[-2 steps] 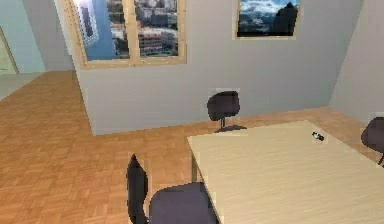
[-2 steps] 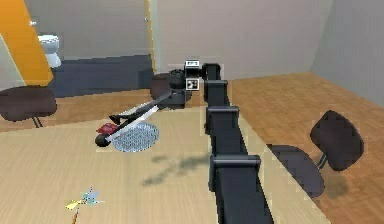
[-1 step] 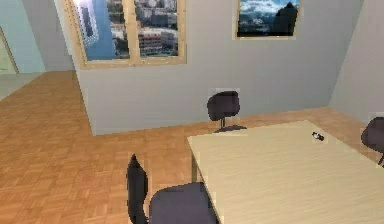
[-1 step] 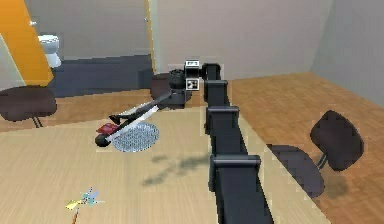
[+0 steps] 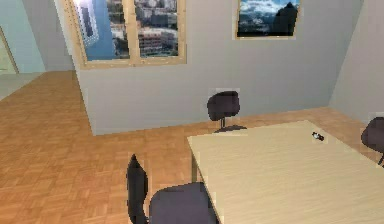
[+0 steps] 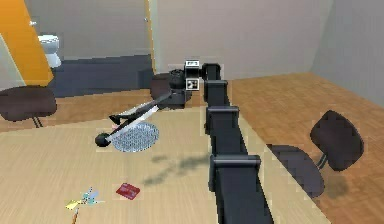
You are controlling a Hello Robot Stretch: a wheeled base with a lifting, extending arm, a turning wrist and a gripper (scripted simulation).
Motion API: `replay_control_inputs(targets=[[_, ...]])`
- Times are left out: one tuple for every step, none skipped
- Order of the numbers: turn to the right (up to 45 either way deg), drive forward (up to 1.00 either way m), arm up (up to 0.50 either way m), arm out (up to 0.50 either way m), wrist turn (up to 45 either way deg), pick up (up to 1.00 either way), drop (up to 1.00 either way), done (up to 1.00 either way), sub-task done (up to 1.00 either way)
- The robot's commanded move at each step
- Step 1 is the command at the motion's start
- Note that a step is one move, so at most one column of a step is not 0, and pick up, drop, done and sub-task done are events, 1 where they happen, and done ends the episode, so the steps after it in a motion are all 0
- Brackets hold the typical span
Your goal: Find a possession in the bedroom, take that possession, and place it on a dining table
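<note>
In the arm side view my arm (image 6: 228,150) reaches out over a pale wooden dining table (image 6: 60,165). At its far end stand the white marker squares (image 6: 192,78), and left of them is the gripper (image 6: 118,130), its thin fingers slanting down toward the tabletop. A round grey meshed thing (image 6: 137,137) sits at the fingers, with the tabletop behind it. I cannot tell whether the gripper holds it. The same table (image 5: 290,170) lies in the forward view's lower right.
A small red item (image 6: 127,190) and a small yellow-and-blue thing (image 6: 80,201) lie on the table's near part. Dark chairs stand at both ends (image 6: 25,103) (image 6: 325,145). In the forward view, chairs (image 5: 225,108) (image 5: 165,200) (image 5: 375,132) ring the table, with a small dark object (image 5: 318,135) on it. Wood floor lies open to the left.
</note>
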Motion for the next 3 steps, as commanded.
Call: replay_control_inputs(targets=[[0.0,0.0,0.04,0.0,0.0,0.0,0.0,0.0,0.0],[0.0,0.0,0.0,-0.08,0.0,0.0,0.0,0.0,0.0],[0.0,0.0,0.0,0.0,0.0,0.0,0.0,1.0,0.0]])
